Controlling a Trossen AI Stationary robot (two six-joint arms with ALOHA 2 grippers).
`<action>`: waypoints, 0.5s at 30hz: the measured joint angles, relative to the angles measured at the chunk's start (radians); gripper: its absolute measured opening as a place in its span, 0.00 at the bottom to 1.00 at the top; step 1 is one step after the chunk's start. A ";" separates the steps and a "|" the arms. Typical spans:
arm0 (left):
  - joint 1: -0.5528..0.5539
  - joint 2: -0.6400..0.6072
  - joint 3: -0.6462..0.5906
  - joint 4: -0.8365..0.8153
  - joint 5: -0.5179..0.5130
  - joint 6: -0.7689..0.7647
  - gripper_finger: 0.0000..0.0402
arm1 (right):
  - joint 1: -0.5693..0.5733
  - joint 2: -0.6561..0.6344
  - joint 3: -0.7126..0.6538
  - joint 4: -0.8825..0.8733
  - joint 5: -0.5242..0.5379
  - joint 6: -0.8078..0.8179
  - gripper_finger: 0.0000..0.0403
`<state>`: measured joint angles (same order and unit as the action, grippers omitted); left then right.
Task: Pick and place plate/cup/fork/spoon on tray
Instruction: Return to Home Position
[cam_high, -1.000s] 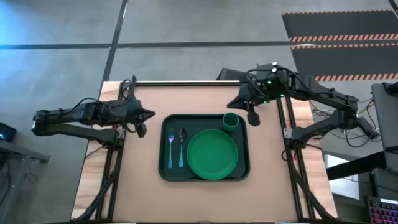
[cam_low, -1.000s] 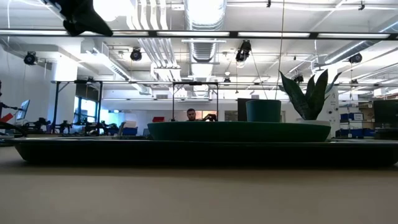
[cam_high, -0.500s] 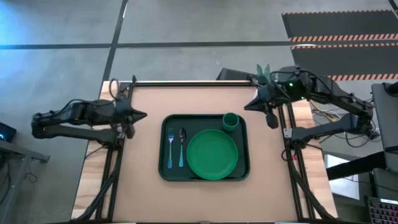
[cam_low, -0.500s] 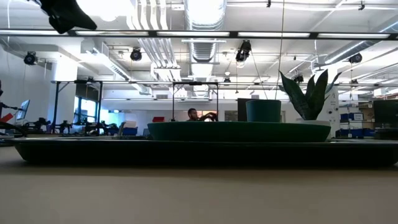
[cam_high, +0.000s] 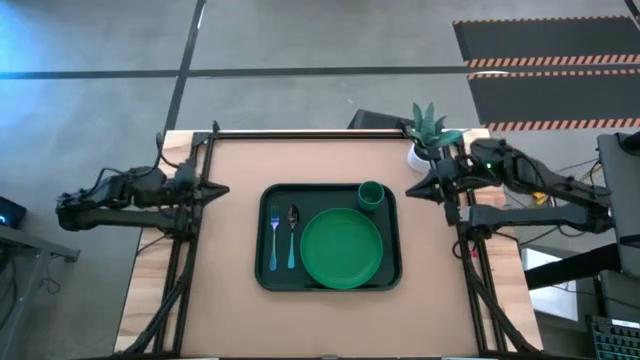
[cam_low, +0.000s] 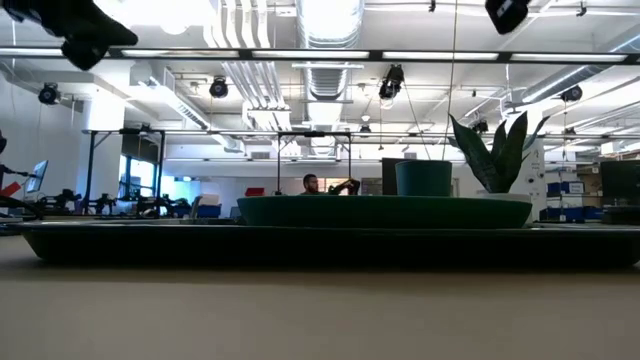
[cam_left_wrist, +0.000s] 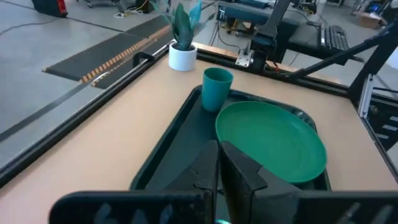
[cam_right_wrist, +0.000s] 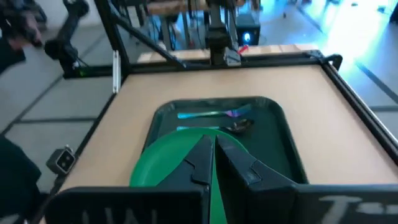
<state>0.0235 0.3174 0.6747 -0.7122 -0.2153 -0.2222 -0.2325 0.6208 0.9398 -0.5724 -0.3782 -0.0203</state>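
Observation:
The dark green tray (cam_high: 268, 278) lies at the table's middle. The bright green plate (cam_high: 341, 247) lies flat in its right half. The small green cup (cam_high: 371, 195) stands upright in its far right corner. The fork (cam_high: 274, 238) and the spoon (cam_high: 292, 235) lie side by side in its left part, blue handles toward the near edge. My left gripper (cam_high: 222, 190) is shut and empty at the table's left edge. My right gripper (cam_high: 414, 192) is shut and empty, right of the cup. The wrist views show each gripper shut: the left (cam_left_wrist: 219, 167) and the right (cam_right_wrist: 213, 158).
A white pot with a spiky green plant (cam_high: 425, 135) stands at the table's far right corner, just behind my right arm. Black frame rails run along the table's left, right and far edges. A person (cam_low: 312, 184) sits far off in the room.
My left gripper has drawn back toward the table's left edge. My right gripper has drawn back from beside the cup toward the table's right edge, and the potted plant now shows. The tableware on the tray has stayed still.

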 joint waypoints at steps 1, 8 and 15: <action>0.000 -0.014 -0.028 0.025 0.001 0.000 0.00 | 0.000 -0.028 -0.047 0.042 -0.001 0.015 0.02; 0.001 -0.105 -0.195 0.148 0.006 -0.006 0.00 | 0.001 -0.181 -0.294 0.248 0.004 0.055 0.02; 0.001 -0.188 -0.283 0.206 0.023 -0.004 0.00 | 0.000 -0.308 -0.469 0.387 0.004 0.062 0.02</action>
<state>0.0240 0.1296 0.3913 -0.5065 -0.1928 -0.2258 -0.2321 0.3126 0.4709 -0.1853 -0.3740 0.0418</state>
